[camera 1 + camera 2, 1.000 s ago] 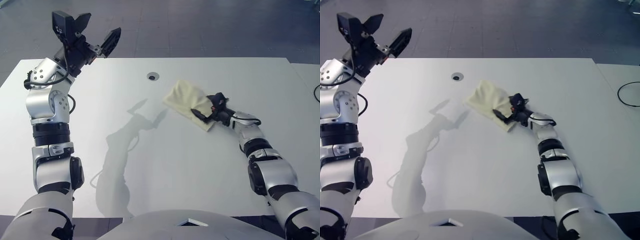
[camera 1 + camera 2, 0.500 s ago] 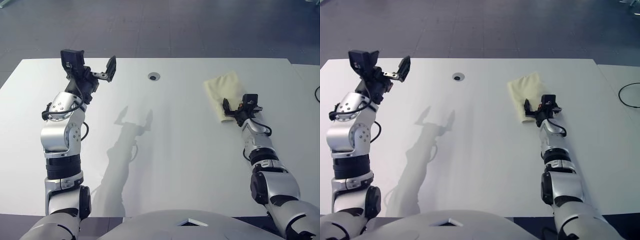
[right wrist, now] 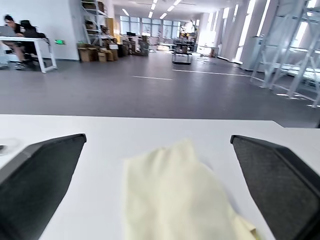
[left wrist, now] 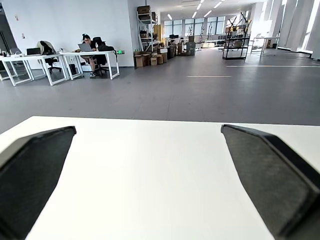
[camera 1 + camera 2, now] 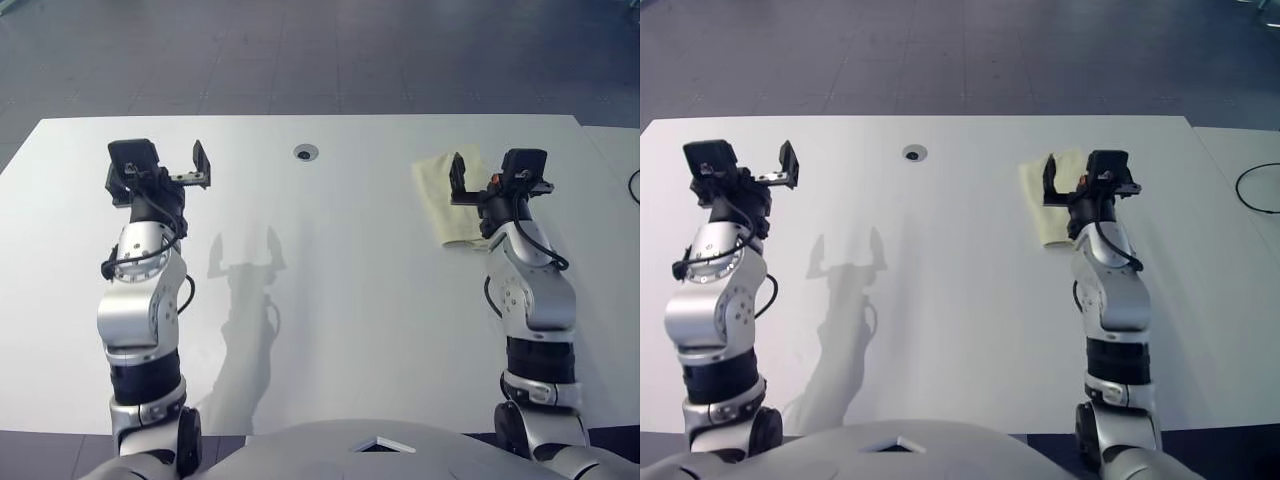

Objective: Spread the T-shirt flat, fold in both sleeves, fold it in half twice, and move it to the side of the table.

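The T-shirt (image 5: 438, 192) is a pale yellow folded bundle lying on the right side of the white table (image 5: 340, 320), close to its far edge. My right gripper (image 5: 490, 182) hovers raised over the bundle's near right part, open, with nothing between its fingers. In the right wrist view the shirt (image 3: 175, 195) lies on the table below and ahead of the open right gripper (image 3: 160, 185). My left gripper (image 5: 165, 172) is held up over the far left of the table, open and empty, its dark fingers (image 4: 35, 170) spread wide.
A small round hole (image 5: 306, 152) sits in the table near the middle of the far edge. A second white surface (image 5: 615, 150) adjoins on the right, carrying a black cable (image 5: 1255, 187). Beyond the table is bare grey floor.
The right gripper dragged the shirt from the table's middle to the right side, let go and rose above it. The left arm came down from its high raised pose.
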### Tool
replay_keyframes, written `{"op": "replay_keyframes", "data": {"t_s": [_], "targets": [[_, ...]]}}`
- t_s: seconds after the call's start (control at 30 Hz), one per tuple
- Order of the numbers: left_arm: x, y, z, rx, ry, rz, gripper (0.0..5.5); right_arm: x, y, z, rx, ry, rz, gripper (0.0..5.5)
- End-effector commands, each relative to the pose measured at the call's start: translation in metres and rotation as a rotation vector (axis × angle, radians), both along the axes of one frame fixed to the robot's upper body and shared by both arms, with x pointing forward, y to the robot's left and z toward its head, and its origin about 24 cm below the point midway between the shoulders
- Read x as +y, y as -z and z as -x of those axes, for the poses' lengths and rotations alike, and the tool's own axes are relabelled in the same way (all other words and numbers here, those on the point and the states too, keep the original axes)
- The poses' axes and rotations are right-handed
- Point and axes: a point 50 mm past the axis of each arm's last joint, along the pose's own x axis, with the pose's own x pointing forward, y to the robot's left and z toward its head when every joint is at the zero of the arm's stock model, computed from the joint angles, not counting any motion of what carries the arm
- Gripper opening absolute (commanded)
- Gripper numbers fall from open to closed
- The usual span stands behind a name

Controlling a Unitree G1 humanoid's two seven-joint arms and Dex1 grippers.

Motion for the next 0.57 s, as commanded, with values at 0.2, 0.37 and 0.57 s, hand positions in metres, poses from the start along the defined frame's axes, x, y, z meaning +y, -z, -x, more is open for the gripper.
{"op": "replay_keyframes", "data": {"t_s": [0.2,0.37,0.57], "targets": [[-0.002,-0.005,0.004,0.043,0.089,0.02,5.4,0.003,-0.006,0.004,0.051,-0.013,0.072,5.37],[0.0,-0.004,0.006,0.047,0.068,0.027,5.4,0.011,-0.005,0.0,0.062,-0.062,0.062,5.37],[-0.001,-0.004,0.003,0.043,0.065,0.031,5.4,0.011,-0.003,-0.002,0.073,-0.06,0.054,5.37]]}}
